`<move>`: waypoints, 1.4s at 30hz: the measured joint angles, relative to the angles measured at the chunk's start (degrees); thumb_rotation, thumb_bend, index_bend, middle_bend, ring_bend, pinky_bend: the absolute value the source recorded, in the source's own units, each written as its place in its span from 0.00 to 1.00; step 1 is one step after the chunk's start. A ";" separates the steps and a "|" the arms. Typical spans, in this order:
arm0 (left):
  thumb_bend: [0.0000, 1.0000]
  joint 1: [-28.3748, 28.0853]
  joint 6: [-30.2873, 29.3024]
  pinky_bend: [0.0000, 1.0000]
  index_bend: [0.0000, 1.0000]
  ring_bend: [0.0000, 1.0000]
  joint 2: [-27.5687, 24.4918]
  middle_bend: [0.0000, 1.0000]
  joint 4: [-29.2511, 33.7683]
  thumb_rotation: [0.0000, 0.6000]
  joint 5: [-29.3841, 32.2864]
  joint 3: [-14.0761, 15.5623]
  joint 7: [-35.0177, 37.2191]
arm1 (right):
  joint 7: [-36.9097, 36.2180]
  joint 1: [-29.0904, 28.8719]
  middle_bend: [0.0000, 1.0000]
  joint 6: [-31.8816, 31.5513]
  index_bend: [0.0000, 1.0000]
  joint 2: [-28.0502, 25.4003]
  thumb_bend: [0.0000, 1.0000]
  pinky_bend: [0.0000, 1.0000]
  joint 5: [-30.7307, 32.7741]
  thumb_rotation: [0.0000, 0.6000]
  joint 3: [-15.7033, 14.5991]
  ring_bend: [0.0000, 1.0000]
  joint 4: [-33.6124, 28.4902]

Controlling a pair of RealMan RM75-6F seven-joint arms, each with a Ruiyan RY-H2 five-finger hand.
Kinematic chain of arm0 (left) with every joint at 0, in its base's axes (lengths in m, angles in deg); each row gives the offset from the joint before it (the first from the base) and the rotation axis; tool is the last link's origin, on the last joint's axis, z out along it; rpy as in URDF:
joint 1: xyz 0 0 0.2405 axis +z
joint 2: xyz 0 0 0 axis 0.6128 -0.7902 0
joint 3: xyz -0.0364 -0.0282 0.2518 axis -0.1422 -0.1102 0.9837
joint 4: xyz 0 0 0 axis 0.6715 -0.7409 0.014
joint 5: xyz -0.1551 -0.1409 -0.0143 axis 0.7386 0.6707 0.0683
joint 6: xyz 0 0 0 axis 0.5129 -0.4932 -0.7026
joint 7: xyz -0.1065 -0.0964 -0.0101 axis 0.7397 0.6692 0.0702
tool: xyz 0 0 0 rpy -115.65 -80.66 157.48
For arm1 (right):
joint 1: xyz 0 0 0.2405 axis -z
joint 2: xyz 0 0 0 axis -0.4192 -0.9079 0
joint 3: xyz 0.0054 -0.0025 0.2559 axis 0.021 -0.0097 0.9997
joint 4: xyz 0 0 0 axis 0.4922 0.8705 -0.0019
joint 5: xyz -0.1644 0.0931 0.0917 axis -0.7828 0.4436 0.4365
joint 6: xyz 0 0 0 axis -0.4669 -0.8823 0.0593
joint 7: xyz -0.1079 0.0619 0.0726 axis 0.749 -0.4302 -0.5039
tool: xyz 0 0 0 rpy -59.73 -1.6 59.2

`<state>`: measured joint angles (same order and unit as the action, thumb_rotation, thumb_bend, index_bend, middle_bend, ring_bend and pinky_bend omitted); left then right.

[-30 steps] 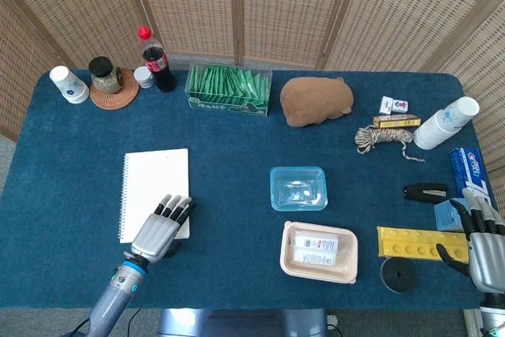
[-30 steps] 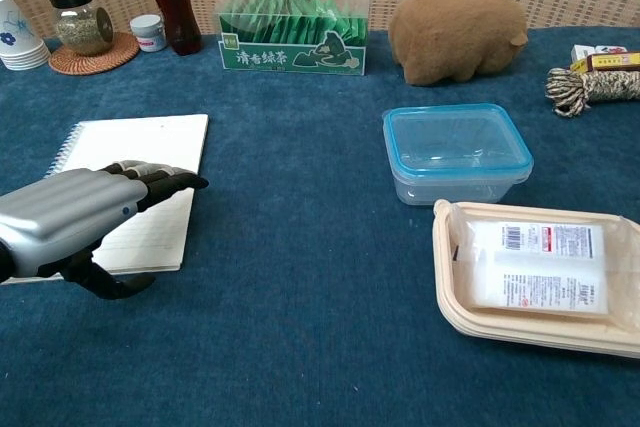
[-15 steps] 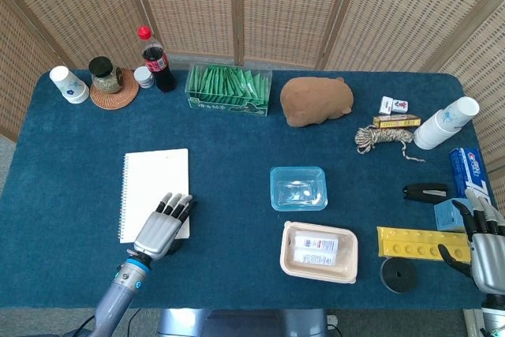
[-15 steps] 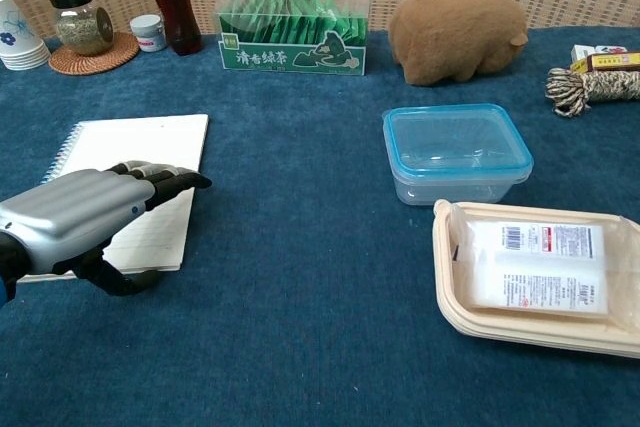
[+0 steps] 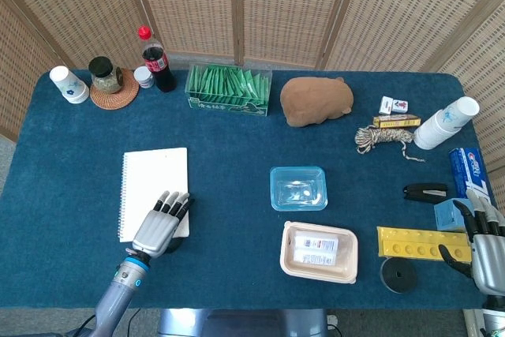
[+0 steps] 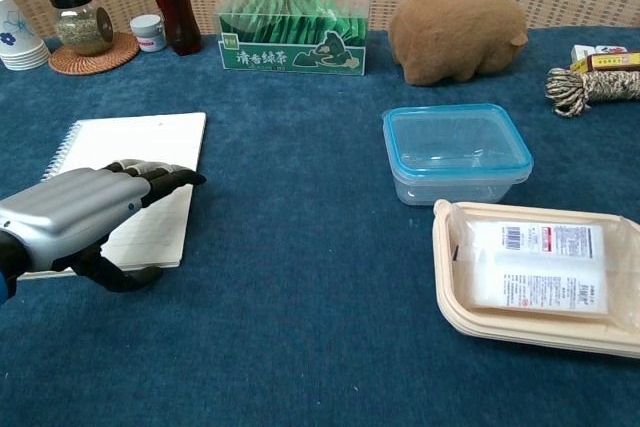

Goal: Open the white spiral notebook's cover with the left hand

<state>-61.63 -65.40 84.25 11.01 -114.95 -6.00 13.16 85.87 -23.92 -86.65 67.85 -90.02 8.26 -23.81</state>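
The white spiral notebook lies flat and closed on the left half of the blue table, spiral toward the left edge. The left robot hand lies over its near right corner, fingers stretched together across the cover, thumb curled beside the right edge, holding nothing. The right robot hand sits at the near right corner, fingers apart and empty.

Nothing stands on the notebook but the hand. In the far left corner are one stack of paper cups, one jar on a woven coaster, one small white tub and one cola bottle. Along the far edge sit one box of green tea packets and one brown plush animal. Mid-table are one clear container with a blue lid and one beige tray holding a packet. On the right are one rope bundle, a second cup stack and one yellow strip
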 measured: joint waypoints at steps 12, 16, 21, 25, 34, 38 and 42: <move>0.56 0.97 -2.64 0.00 0.08 0.00 -0.20 0.07 -1.18 1.00 -2.11 0.85 3.28 | -0.20 0.24 0.07 -1.33 0.12 0.14 0.25 0.13 -0.90 1.00 0.34 0.06 0.05; 0.60 1.69 -4.34 0.00 0.05 0.00 -0.50 0.07 -1.19 1.00 -3.09 0.82 5.19 | -0.65 0.35 0.07 -1.57 0.12 0.30 0.25 0.13 -1.04 1.00 0.40 0.06 0.37; 0.64 3.07 -7.43 0.00 0.02 0.00 -0.96 0.06 -1.35 1.00 -4.59 0.66 7.83 | -1.41 0.52 0.07 -2.12 0.12 0.39 0.25 0.13 -1.32 1.00 0.50 0.06 0.87; 0.64 4.80 -11.03 0.00 0.00 0.00 -1.77 0.06 -1.34 1.00 -6.05 0.40 10.41 | -1.96 0.65 0.07 -2.46 0.12 0.39 0.25 0.13 -1.52 1.00 0.58 0.06 1.21; 0.64 9.83 -20.19 0.00 0.00 0.00 -4.98 0.06 -0.48 1.00 -9.41 0.10 16.07 | -2.74 0.66 0.07 -2.85 0.12 0.47 0.25 0.13 -2.02 1.00 0.68 0.06 1.80; 0.64 12.34 -23.60 0.00 0.00 0.00 -7.98 0.05 0.76 1.00 -9.88 0.17 17.27 | -2.78 0.47 0.07 -2.76 0.11 0.44 0.25 0.13 -2.36 1.00 0.71 0.06 1.90; 0.63 15.23 -26.47 0.00 0.00 0.00 -11.85 0.05 2.43 1.00 -9.82 0.57 17.69 | -2.61 0.12 0.07 -2.75 0.12 0.35 0.25 0.13 -3.07 1.00 0.73 0.06 1.74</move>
<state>-46.40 -91.87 72.40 13.44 -124.77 -5.42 30.85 83.26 -23.81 -89.40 68.19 -93.09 9.00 -22.07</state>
